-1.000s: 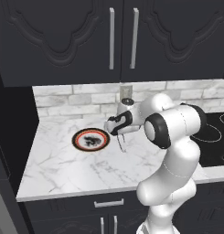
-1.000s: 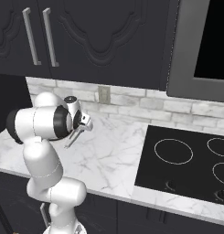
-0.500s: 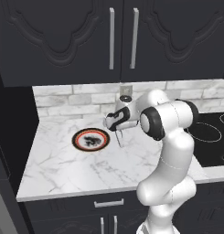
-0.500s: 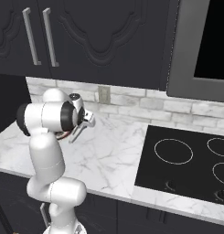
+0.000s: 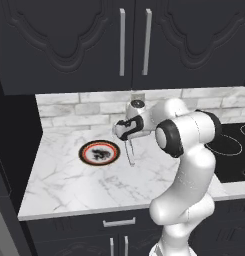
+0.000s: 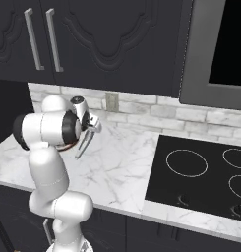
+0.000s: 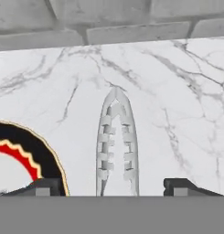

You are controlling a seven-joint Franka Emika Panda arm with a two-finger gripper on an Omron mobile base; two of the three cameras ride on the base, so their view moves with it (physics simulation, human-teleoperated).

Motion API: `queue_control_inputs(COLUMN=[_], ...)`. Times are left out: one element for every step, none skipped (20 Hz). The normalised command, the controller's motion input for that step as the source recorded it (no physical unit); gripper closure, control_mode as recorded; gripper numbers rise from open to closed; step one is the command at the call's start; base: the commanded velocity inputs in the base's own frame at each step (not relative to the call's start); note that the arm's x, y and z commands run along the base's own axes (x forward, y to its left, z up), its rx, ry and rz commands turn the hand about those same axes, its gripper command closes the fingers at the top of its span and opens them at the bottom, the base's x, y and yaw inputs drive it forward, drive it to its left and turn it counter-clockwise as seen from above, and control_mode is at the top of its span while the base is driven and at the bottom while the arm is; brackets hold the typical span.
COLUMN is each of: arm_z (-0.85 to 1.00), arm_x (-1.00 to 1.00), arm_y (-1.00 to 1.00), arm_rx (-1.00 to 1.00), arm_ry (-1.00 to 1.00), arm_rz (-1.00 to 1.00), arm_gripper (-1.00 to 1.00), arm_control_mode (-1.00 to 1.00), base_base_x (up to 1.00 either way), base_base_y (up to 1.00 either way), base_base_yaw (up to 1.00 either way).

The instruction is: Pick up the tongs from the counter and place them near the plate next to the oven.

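The gripper (image 5: 128,140) is hanging above the white marble counter (image 5: 69,185), just right of the plate (image 5: 99,152), and it is pinching the tongs (image 5: 130,152) at their upper end. The slim silvery tongs are pointing down, with their tips near the slab; whether they are touching it, I cannot tell. Bare marble is lying open in front and to the right, up to the black cooktop (image 6: 200,172). In the hand view the tongs (image 7: 116,146) are showing toothed arms beside the plate's black rim (image 7: 29,160).
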Motion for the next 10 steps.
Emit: queue_control_inputs(arm_z=[0.83, 0.84, 0.91, 0.96, 0.96, 0.91, 0.8, 0.64, 0.49, 0.56], arm_x=[-0.5, -0.56, -0.7, -0.89, -1.0, -1.0, -1.0, -1.0, -1.0, -1.0], arm_y=[0.14, 0.16, 0.16, 0.18, 0.18, 0.17, 0.19, 0.14, 0.0, 0.0], arm_rx=[-0.07, -0.09, -0.11, -0.13, -0.14, -0.14, -0.13, -0.12, -0.03, -0.01], arm_ry=[-0.28, -0.31, -0.36, -0.41, -0.47, -0.47, -0.44, -0.41, -0.33, -0.35], arm_rz=[0.0, 0.0, 0.0, 0.0, 0.0, 0.0, 0.0, 0.0, 0.0, 0.0], arm_gripper=[-1.0, -1.0, -1.0, -1.0, -1.0, -1.0, -1.0, -1.0, -1.0, -1.0], arm_control_mode=[-1.0, -1.0, -1.0, -1.0, -1.0, -1.0, -1.0, -1.0, -1.0, -1.0], base_base_x=[0.0, 0.0, 0.0, 0.0, 0.0, 0.0, 0.0, 0.0, 0.0, 0.0], base_base_y=[0.0, 0.0, 0.0, 0.0, 0.0, 0.0, 0.0, 0.0, 0.0, 0.0], base_base_yaw=[0.0, 0.0, 0.0, 0.0, 0.0, 0.0, 0.0, 0.0, 0.0, 0.0])
